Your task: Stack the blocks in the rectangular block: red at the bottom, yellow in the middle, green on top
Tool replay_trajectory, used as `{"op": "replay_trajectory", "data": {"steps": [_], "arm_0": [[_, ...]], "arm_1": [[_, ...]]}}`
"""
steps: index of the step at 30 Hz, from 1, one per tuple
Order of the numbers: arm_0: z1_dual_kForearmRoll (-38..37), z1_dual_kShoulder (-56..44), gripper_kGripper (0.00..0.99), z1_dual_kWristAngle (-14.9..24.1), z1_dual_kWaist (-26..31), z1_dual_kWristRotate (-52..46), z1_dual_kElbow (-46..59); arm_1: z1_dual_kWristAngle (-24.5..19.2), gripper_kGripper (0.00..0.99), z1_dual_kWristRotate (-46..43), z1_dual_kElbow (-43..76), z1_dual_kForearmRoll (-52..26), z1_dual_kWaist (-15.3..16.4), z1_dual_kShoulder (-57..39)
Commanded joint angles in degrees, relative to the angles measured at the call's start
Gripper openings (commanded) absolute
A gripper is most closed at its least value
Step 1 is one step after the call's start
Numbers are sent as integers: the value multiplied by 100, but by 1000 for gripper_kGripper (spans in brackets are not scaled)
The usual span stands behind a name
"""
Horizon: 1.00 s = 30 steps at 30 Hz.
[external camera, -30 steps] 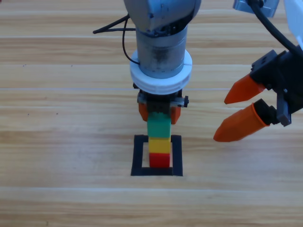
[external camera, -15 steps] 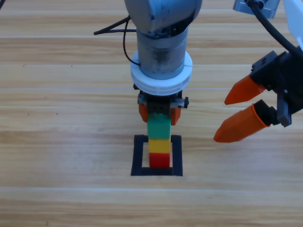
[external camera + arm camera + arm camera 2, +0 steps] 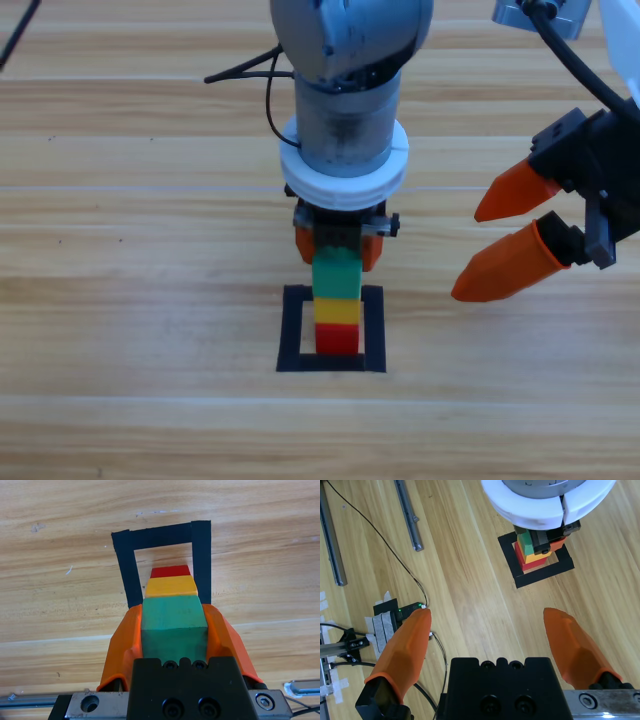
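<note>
Partly hidden from above, the left gripper sits behind its arm; the left wrist view shows both jaws clamped on the green cube, atop yellow and red inside the tape outline. Aside, the right gripper gapes wide.

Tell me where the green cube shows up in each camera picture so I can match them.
High view: green cube centre, topping the stack.
Left wrist view: lower centre, between the left gripper jaws.
Right wrist view: upper right, mostly hidden.
Shared landmark: black tape outline.
</note>
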Motion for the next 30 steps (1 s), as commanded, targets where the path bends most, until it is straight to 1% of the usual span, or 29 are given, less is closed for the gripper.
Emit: {"op": "replay_trajectory", "data": {"steps": [1,6,7,8,9,10,18,21,26,28,30], "arm_0": [[-106,275,0,42,-12,2,108],[-97,214,5,50,-3,2,108],[-97,178,183,59,-3,-7,99],[-88,143,494,59,-3,-7,99],[-71,91,864,68,-3,-7,108],[-71,29,989,77,-3,-7,108],[-44,-270,990,112,41,-15,134],[-44,-551,990,112,41,-15,169],[-36,-1395,990,156,41,-15,161],[43,-1799,990,244,41,-42,240],[43,-2283,990,384,41,-121,565]], "arm_1": [[123,989,-24,180,-29,129,83],[123,989,-24,180,-29,129,83],[123,989,-24,180,-29,129,83],[123,989,-24,180,-29,129,83],[123,989,-24,180,-29,129,83],[123,989,-24,180,-29,129,83],[123,989,-24,180,-29,129,74],[123,989,-24,198,-29,129,48],[123,989,-6,189,-29,129,22],[123,989,3,180,-21,129,4],[114,989,3,180,-21,129,-31]]}}
